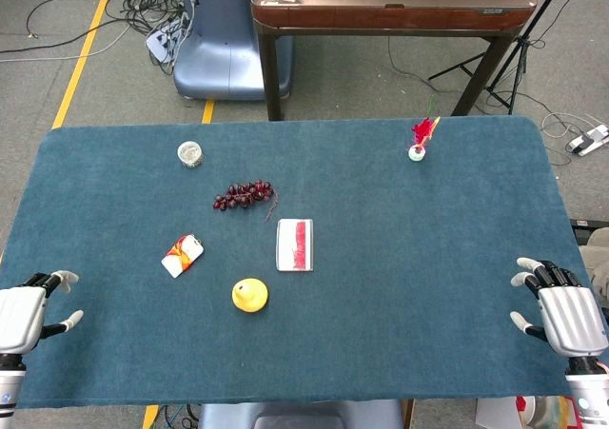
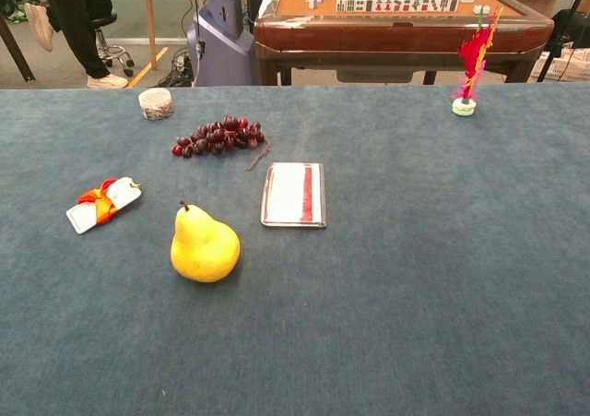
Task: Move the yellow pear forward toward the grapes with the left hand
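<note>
A yellow pear (image 1: 249,295) (image 2: 204,244) stands upright on the blue table cloth, near the front and left of centre. A bunch of dark red grapes (image 1: 245,195) (image 2: 219,136) lies farther back, almost straight behind it. My left hand (image 1: 27,315) hovers above the table's front left corner, fingers apart and empty, well to the left of the pear. My right hand (image 1: 563,313) hovers above the front right corner, also with fingers spread and holding nothing. Neither hand shows in the chest view.
A white packet with a red-orange ribbon (image 1: 182,255) (image 2: 102,203) lies left of the pear. A white card with a red stripe (image 1: 294,244) (image 2: 294,194) lies to its right rear. A small grey roll (image 1: 190,153) (image 2: 156,103) and a red feathered shuttlecock (image 1: 420,140) (image 2: 468,70) stand at the back.
</note>
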`<state>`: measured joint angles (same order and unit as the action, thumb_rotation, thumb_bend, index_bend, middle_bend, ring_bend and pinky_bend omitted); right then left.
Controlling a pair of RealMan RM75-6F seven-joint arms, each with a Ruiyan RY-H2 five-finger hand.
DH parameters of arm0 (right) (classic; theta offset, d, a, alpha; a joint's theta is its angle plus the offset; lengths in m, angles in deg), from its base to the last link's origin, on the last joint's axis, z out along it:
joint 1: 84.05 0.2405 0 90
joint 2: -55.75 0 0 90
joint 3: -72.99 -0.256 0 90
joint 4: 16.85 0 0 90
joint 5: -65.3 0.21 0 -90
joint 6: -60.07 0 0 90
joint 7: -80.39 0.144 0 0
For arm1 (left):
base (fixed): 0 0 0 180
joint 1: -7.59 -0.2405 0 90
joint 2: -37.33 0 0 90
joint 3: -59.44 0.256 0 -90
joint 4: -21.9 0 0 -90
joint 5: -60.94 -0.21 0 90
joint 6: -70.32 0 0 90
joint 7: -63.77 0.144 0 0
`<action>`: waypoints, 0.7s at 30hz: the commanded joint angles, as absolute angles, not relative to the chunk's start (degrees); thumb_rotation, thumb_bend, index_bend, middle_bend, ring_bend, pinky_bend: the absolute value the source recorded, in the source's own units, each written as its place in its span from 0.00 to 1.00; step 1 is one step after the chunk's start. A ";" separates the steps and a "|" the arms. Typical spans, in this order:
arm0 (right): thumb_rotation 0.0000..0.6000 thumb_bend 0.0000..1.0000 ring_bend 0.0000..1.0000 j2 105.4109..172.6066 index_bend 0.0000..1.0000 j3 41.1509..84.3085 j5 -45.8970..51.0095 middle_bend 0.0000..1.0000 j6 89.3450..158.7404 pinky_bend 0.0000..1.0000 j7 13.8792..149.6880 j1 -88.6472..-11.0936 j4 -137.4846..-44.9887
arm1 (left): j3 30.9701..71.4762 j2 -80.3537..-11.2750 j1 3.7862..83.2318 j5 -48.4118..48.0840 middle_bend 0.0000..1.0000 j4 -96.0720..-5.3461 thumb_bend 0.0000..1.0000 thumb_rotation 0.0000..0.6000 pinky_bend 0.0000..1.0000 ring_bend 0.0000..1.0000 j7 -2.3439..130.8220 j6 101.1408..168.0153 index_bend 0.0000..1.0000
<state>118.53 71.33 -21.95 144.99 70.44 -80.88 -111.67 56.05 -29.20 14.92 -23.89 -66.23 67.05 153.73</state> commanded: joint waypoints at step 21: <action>1.00 0.10 0.22 117.28 0.46 70.66 -23.73 0.30 145.90 0.33 71.37 -80.28 -113.24 | 58.50 -33.14 15.50 -35.15 0.98 -65.39 0.03 1.00 1.00 0.91 59.31 159.73 0.82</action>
<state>117.28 70.67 -23.74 145.92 71.37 -80.29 -113.24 58.00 -32.07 14.78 -33.39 -65.43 61.30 159.34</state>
